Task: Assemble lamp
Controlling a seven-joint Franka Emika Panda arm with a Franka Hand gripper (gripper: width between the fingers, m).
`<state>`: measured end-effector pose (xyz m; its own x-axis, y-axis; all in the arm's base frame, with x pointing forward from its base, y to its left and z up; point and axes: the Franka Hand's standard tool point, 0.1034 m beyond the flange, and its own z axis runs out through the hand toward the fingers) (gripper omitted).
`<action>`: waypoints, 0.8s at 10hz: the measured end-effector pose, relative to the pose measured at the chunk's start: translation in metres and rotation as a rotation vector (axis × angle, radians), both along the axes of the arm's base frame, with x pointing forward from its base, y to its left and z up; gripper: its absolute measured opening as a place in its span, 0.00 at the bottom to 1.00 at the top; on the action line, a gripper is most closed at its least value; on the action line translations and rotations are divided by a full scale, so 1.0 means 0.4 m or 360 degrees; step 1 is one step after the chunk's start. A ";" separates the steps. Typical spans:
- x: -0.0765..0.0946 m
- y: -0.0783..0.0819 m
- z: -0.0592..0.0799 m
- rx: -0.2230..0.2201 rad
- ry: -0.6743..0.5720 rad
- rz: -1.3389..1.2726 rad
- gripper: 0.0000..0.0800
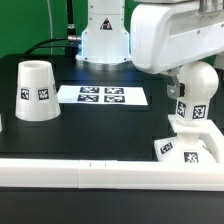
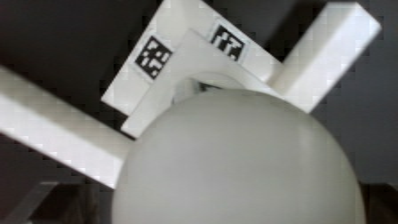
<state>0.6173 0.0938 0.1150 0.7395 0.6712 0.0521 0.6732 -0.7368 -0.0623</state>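
Observation:
The lamp's bulb (image 1: 196, 100) stands upright on the flat square base (image 1: 178, 150) at the exterior view's right, near the front rail. My gripper (image 1: 186, 82) hangs under the big white arm right at the bulb's ball head, with one dark finger showing beside it. In the wrist view the ball head (image 2: 231, 160) fills the middle, and the tagged base (image 2: 178, 55) lies beyond it. No finger presses on the bulb there, and the jaws stand wide. The tapered shade (image 1: 36, 92) sits mouth down at the exterior view's left, far from the gripper.
The marker board (image 1: 102, 96) lies flat on the black table between the shade and the bulb. A white rail (image 1: 90, 171) runs along the table's front edge, close to the base. The robot's pedestal (image 1: 104, 40) stands behind the board.

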 end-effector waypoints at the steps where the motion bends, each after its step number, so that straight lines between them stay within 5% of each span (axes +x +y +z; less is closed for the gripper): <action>1: -0.001 0.005 0.000 -0.0019 -0.0012 0.0135 0.87; 8: -0.003 0.009 -0.006 -0.0095 -0.0061 0.1065 0.87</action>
<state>0.6161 0.0972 0.1126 0.1617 0.9867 0.0184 0.9868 -0.1617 -0.0013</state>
